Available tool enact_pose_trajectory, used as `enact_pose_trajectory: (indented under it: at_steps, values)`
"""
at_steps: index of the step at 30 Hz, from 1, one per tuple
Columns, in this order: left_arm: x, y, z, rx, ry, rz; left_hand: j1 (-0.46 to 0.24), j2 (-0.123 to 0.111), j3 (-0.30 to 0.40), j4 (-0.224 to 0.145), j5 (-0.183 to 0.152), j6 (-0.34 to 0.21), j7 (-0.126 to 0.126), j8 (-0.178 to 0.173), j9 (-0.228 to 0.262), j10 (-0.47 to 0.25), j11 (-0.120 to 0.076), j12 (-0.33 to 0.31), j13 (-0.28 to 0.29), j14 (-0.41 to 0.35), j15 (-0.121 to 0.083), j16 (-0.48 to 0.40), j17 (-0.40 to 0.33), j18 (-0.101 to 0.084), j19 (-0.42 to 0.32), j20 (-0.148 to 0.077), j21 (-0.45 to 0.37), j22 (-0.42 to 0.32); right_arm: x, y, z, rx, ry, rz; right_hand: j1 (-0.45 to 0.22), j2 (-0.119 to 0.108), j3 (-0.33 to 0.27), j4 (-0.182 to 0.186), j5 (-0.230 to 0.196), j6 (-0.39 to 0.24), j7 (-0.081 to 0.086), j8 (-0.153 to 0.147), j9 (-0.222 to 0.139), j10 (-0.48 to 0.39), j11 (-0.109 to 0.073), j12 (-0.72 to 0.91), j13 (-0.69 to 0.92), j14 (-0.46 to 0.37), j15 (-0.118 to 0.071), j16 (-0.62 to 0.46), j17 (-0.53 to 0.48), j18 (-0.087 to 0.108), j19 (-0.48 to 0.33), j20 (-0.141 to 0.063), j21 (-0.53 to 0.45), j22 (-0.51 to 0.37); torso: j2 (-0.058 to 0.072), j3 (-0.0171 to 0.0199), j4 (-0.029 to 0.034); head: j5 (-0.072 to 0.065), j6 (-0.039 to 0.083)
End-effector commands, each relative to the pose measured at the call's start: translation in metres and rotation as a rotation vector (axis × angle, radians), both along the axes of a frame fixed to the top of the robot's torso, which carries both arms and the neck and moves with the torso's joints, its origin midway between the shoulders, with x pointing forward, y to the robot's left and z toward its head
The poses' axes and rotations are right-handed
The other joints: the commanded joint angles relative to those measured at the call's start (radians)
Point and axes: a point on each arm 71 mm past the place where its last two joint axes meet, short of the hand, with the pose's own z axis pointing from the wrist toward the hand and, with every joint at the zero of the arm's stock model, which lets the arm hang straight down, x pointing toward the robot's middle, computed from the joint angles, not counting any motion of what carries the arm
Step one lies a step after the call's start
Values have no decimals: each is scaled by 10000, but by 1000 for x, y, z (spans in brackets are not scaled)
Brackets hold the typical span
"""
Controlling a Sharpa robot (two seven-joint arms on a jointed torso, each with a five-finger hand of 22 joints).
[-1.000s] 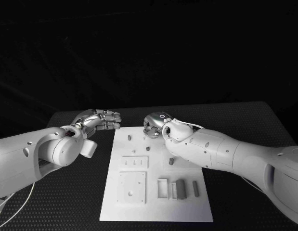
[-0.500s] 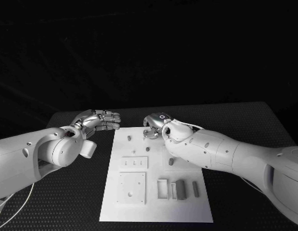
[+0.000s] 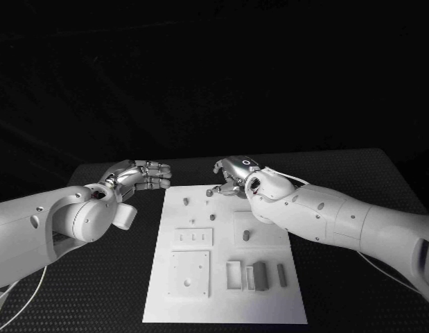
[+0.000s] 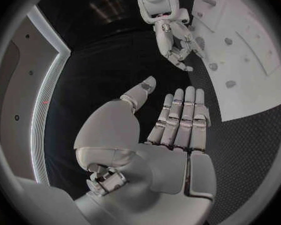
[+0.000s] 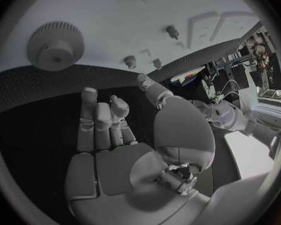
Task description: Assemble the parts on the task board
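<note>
White board (image 3: 224,277) lies mid-table, pegs and blocks unassembled; the right hand (image 3: 232,177) has shifted along its far edge, empty. Left wrist: left hand (image 4: 172,130) extended, fingers together, holding nothing. Right wrist: a gear (image 5: 55,46) lies untouched.

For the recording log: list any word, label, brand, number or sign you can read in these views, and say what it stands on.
No readable text: none on the task board, its parts, the left hand or the right hand.
A small ring-shaped mark sits on the back of the right hand; it is a sign, not a letter or number that can be told.
</note>
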Motion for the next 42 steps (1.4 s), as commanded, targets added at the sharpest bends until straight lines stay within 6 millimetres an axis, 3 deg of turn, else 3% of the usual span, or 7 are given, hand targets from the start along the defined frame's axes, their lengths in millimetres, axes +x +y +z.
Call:
enact_pose_trajectory:
  at_steps: [1, 5, 11, 17, 21, 34, 42]
  values:
    - [-1, 0, 2, -164, -37, -69, -106, -6, -37, -1, -36, -9, 309, -58, -13, -34, 25, -31, -9, 56, -24, -58, 16, 41, 36, -2, -47, -11, -1, -9, 12, 148, -32, 232, 172, 92, 1, -23, -7, 139, -27, 81, 35, 16, -36, 77, -21, -16, -8, 53, -20, 136, -21, -63, 54, 195, 13, -27, 398, -7, 103]
    - [-1, 0, 3, -442, 5, -506, -109, 0, -40, -2, -34, 27, 298, -43, -10, 9, 14, -18, -1, 46, -20, -80, 19, 35, 28, -1, -63, -17, 1, -26, 33, 285, -65, 392, 288, 207, -83, -204, -8, 338, -95, 220, 106, -10, -101, 109, -36, -56, -71, 71, -59, 136, -77, -56, 57, 196, 35, -3, 363, 8, 174]
    - [-1, 4, 3, -527, -73, -604, -102, 99, -28, -4, -24, 161, 258, 18, 3, 169, -39, 42, 27, 30, -9, -129, 29, 20, 7, 6, -90, -31, 6, -51, 51, -182, 552, 463, 360, 286, -176, -413, -9, 405, -128, 279, 148, -54, -133, 158, -27, -111, -104, 95, -90, 136, -137, -32, 51, 193, 52, 41, 320, 3, 168]
    - [0, 5, 3, -471, -76, -612, -127, 126, -56, -9, -27, 254, 283, 37, -11, 566, -203, 211, 99, 46, -9, -175, 54, 16, 6, 4, -97, -42, 11, -60, 43, -504, 1295, 556, 360, 384, -232, -521, -8, 465, -155, 324, 176, -63, -157, 211, -14, -143, -123, 130, -105, 136, -160, -15, 59, 194, 58, 41, 333, -5, 151]
    - [0, 4, 3, -468, -74, -617, -129, 124, -60, -11, -27, 252, 285, 30, -17, 551, -199, 192, 89, 46, -9, -182, 58, 16, 6, 4, -97, -44, 14, -63, 38, -732, 1679, 448, 333, 458, -271, -585, -9, 455, -183, 325, 181, -89, -183, 225, -14, -179, -145, 147, -119, 136, -189, 1, 58, 192, 54, 55, 358, -38, 97]
    - [1, 5, 3, -457, -71, -598, -172, 114, -94, -6, -43, 228, 299, -3, -44, 464, -153, 101, 42, 52, -7, -213, 73, 12, 5, 6, -100, -52, 14, -64, 13, -1589, 2369, 422, 238, 560, -340, -713, -9, 446, -253, 342, 197, -212, -249, 208, -30, -319, -206, 157, -162, 136, -313, 55, 23, 187, 60, 12, 370, -110, 35]
    - [0, 7, 3, -451, -69, -556, -179, 109, -103, -8, -54, 224, 302, -9, -49, 455, -147, 88, 35, 54, -7, -219, 77, 12, 4, 5, -100, -54, 14, -67, 10, -1762, 2373, 344, 213, 605, -348, -738, -9, 496, -260, 375, 212, -232, -256, 207, -37, -351, -215, 164, -177, 136, -338, 69, 18, 186, 64, 17, 358, -93, 12]
